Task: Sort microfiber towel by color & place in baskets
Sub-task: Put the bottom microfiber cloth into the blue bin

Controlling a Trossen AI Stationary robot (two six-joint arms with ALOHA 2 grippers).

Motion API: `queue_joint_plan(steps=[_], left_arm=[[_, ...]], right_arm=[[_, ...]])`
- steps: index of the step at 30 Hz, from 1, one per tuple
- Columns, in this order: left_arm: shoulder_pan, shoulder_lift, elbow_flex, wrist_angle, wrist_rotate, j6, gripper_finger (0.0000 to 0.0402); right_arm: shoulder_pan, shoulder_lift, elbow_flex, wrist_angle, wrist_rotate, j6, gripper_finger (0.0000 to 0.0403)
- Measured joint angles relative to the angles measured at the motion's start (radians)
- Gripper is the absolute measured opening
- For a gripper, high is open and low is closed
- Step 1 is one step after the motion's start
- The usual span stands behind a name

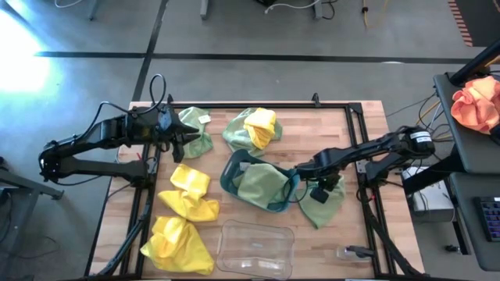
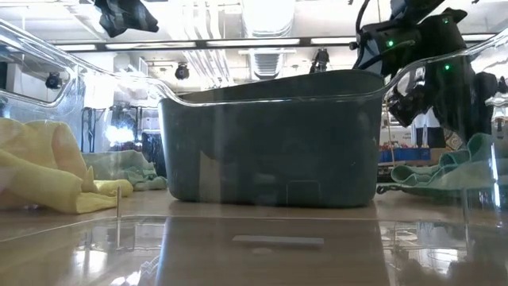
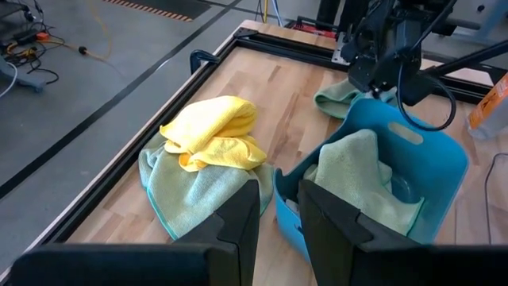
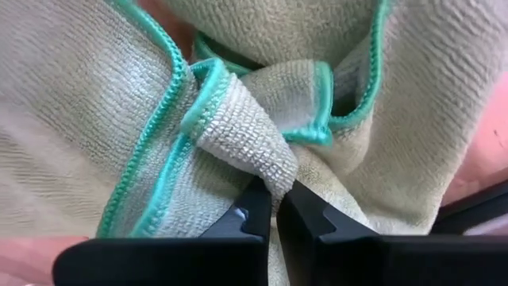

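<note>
My right gripper (image 1: 316, 193) (image 4: 274, 202) is shut on a pale green microfiber towel (image 1: 328, 207) lying just right of the dark teal basket (image 1: 228, 176). Another green towel (image 1: 262, 187) lies in that basket. My left gripper (image 1: 185, 139) (image 3: 279, 199) hovers open with a narrow gap, empty, beside a green towel (image 1: 199, 136) near the table's far left. A yellow towel (image 3: 214, 127) rests on a green towel (image 3: 190, 187) at the far middle. Two more yellow towels (image 1: 187, 195) (image 1: 176, 248) lie at near left. The clear basket (image 1: 254, 248) stands at the near edge. My right gripper pinches a raised fold of the green towel (image 4: 246, 135) between its two fingers, close to the teal-stitched hem. Several layers bunch together at the fingertips. The fingers come from above, slanting down. The rest of the towel (image 2: 444, 171) lies slack on the table.
An orange-pink cloth (image 1: 476, 101) lies on a side stand beyond the table's right edge. A black frame rail (image 1: 250, 105) runs around the tabletop. Bare wood shows between the teal basket and the far-middle pile. In the low view the clear basket's wall (image 2: 48, 63) fills the foreground.
</note>
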Motion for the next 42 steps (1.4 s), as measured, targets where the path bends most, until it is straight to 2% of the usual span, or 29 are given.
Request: queue_joint_plan(steps=[10,17,31,39,42], left_arm=[[0.0,0.0,0.0,0.0,0.0,0.005,0.0075],[0.0,0.0,0.0,0.0,0.0,0.026,0.0075],[0.0,0.0,0.0,-0.018,0.001,0.052,0.0075],[0.0,0.0,0.0,-0.037,0.003,0.053,0.0075],[0.0,0.0,0.0,-0.04,0.003,0.053,0.0075]], right_arm=[[0.0,-0.15,0.099,-0.032,0.011,0.131,0.0009],[0.0,-0.227,0.25,-0.032,0.127,0.209,0.0009],[0.0,-0.225,0.617,-0.032,0.321,0.146,0.0009],[0.0,-0.225,0.685,0.125,0.322,0.082,0.0009],[0.0,-0.224,0.684,0.203,0.289,0.064,0.0009]])
